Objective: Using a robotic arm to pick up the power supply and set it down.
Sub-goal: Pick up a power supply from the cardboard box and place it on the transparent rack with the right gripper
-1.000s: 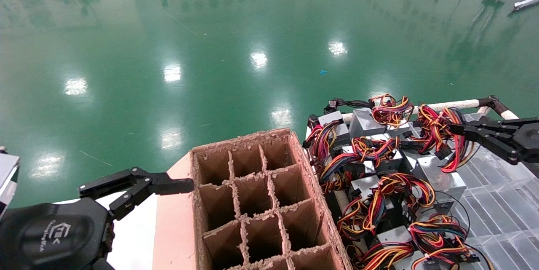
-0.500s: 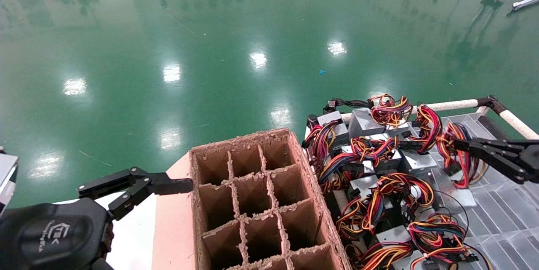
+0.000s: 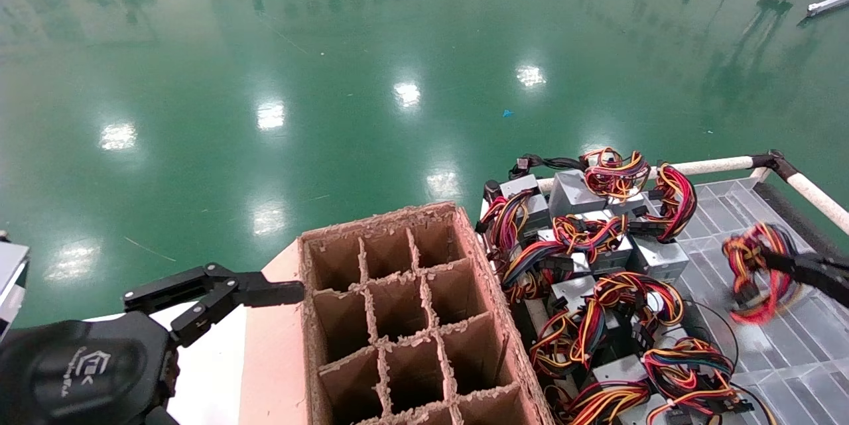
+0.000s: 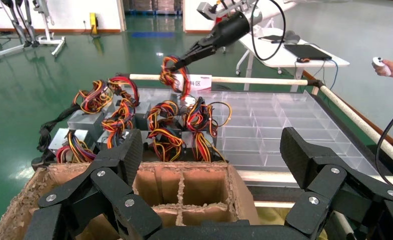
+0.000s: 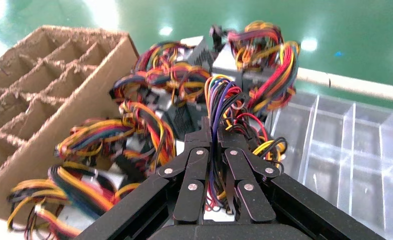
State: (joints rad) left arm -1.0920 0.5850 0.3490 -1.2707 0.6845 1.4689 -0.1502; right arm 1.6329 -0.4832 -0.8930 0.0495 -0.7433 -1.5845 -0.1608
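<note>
My right gripper (image 3: pixel 769 257) is shut on the red, orange, yellow and black wire bundle (image 3: pixel 753 272) of the power supply, held above the clear tray (image 3: pixel 789 345) to the right of the pile. In the right wrist view the fingers (image 5: pixel 199 165) pinch the wires (image 5: pixel 215 125) tightly; the grey box itself is mostly hidden under them. The left wrist view shows that right gripper (image 4: pixel 177 64) far off with the bundle (image 4: pixel 174 77) hanging from it. My left gripper (image 3: pixel 219 299) stays open and empty beside the cardboard box (image 3: pixel 385 219).
Several more grey power supplies with tangled wires (image 3: pixel 584 246) lie piled between the divided cardboard box and the clear compartment tray. A white padded rail (image 3: pixel 716 164) borders the tray's far and right sides. A person's hand with a controller (image 4: pixel 384 65) shows beyond the tray.
The right gripper has pulled the wire bundle away from the pile, moving right and towards me over the clear tray. The left arm has not moved.
</note>
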